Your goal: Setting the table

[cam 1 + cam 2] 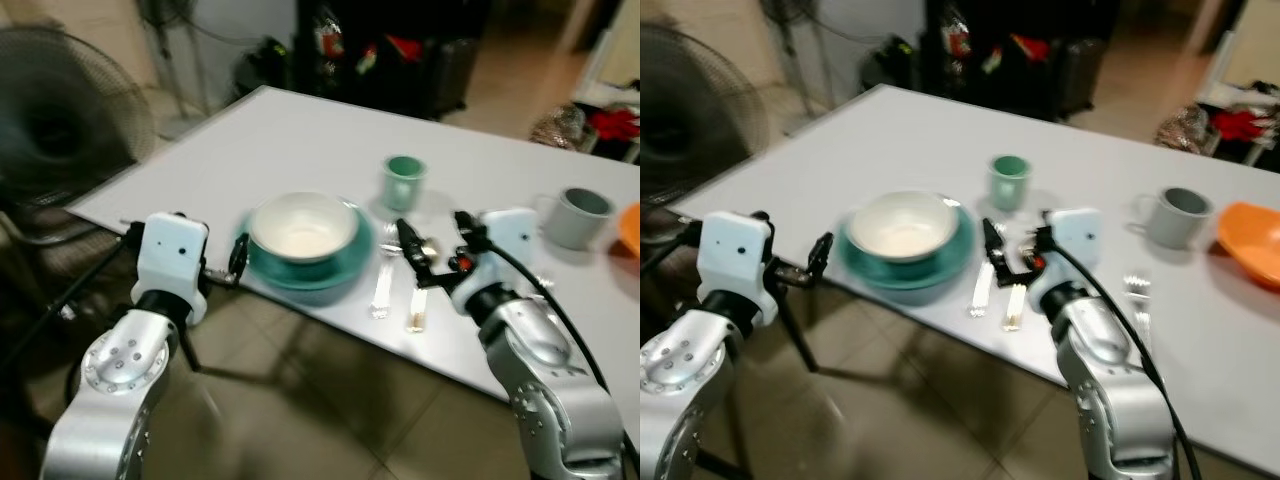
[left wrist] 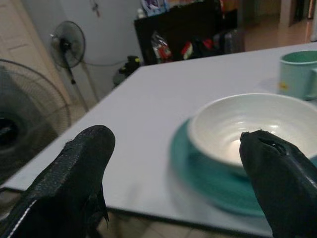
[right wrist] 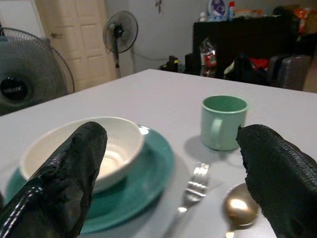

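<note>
Right pincer [image 1: 432,255] spread wide over fork [image 3: 190,196] and spoon [image 3: 238,208], handles toward desk [image 1: 300,140] edge. Left pincer [image 1: 222,262] apart beside plate [image 1: 345,262], bowl [image 1: 303,226].

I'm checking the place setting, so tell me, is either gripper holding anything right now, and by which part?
Nothing is held. The left gripper is open beside the teal plate, and the right gripper is open above the fork and spoon.
</note>
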Controlling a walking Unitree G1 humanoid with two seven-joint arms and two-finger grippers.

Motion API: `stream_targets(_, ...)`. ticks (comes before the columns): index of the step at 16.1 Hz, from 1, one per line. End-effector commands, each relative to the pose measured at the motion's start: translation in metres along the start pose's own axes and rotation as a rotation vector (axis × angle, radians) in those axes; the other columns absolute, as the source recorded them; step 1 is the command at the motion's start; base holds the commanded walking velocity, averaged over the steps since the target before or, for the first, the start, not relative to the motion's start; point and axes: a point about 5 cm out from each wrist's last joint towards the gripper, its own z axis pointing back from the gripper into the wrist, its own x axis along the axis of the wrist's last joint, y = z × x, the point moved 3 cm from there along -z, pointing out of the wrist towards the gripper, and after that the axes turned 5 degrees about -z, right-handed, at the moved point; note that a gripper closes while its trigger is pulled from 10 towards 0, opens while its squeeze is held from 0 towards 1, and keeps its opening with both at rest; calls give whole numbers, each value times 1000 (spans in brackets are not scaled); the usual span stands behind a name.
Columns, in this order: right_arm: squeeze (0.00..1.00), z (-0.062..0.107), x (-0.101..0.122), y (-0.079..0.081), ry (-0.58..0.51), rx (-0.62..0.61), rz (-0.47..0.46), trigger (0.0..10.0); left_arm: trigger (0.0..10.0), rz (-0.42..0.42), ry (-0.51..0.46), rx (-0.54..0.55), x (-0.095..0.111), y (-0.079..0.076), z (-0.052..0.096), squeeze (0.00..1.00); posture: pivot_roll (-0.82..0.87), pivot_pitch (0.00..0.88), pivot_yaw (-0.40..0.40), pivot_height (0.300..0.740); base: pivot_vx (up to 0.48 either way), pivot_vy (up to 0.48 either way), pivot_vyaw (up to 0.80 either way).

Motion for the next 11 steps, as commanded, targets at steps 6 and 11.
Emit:
stream_targets(6, 0, 3, -2, 3, 6, -31, -24, 10000, 10000, -26, -9, -24, 3, 4, -8, 0, -61, 5, 47, 740, 0, 282, 0)
stream_targets(11, 0, 0, -2, 7, 2, -24, -33, 10000, 10000, -31, -11, -23, 5, 7, -12, 0, -35, 19, 37, 740, 0, 280, 0)
